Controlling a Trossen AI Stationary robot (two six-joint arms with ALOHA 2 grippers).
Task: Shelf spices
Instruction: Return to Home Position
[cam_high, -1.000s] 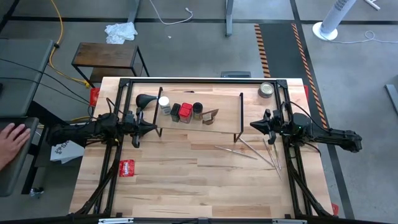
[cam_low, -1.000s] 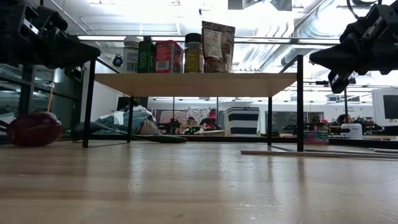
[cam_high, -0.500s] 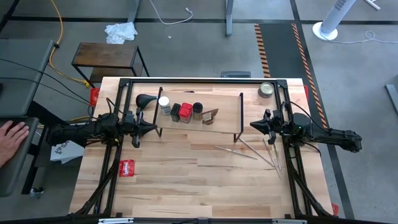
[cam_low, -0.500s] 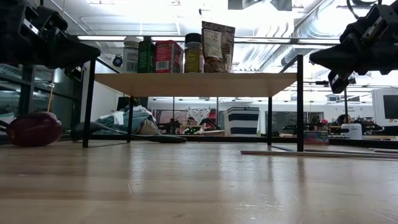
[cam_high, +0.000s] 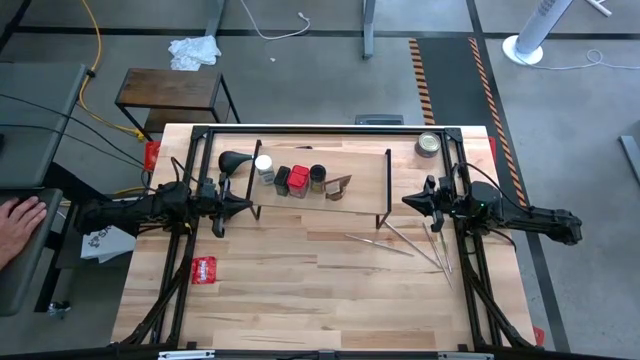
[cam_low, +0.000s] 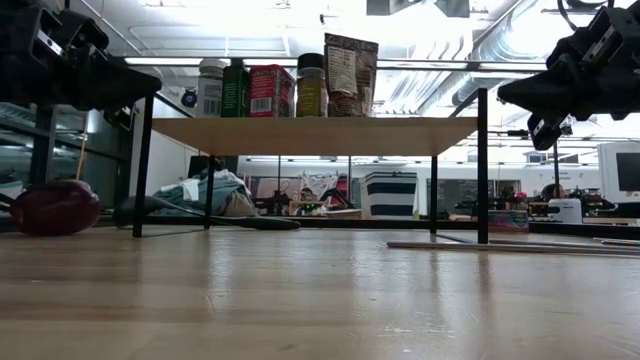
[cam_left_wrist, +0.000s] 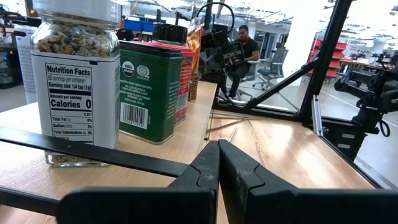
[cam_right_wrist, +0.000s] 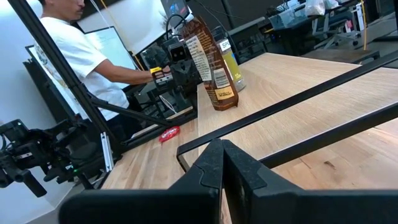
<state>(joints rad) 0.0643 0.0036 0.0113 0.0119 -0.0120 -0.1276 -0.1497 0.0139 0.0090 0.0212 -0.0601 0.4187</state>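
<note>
The shelf (cam_high: 355, 180) is a light-wood board on black rod end frames, standing on the tabletop. On its left half stands a row of spices: a clear white-capped jar (cam_high: 264, 165), a dark tin (cam_high: 283, 178), a red-topped one (cam_high: 299, 178), a dark-capped jar (cam_high: 317, 175) and a tan wedge-shaped pack (cam_high: 338, 187). All rest on their bases on the board (cam_low: 315, 135). My left gripper (cam_high: 245, 203) hovers shut just off the shelf's left end, near the clear jar (cam_left_wrist: 74, 93). My right gripper (cam_high: 408, 201) hovers shut off the right end frame. Neither touches anything.
A round silver tin (cam_high: 429, 144) sits at the far right corner. A flat red packet (cam_high: 203, 268) lies near the left edge. Thin sticks (cam_high: 410, 245) lie right of centre, and a black ladle (cam_high: 235, 160) lies under the shelf's left end. A person's hand (cam_high: 15, 225) rests off the table, left.
</note>
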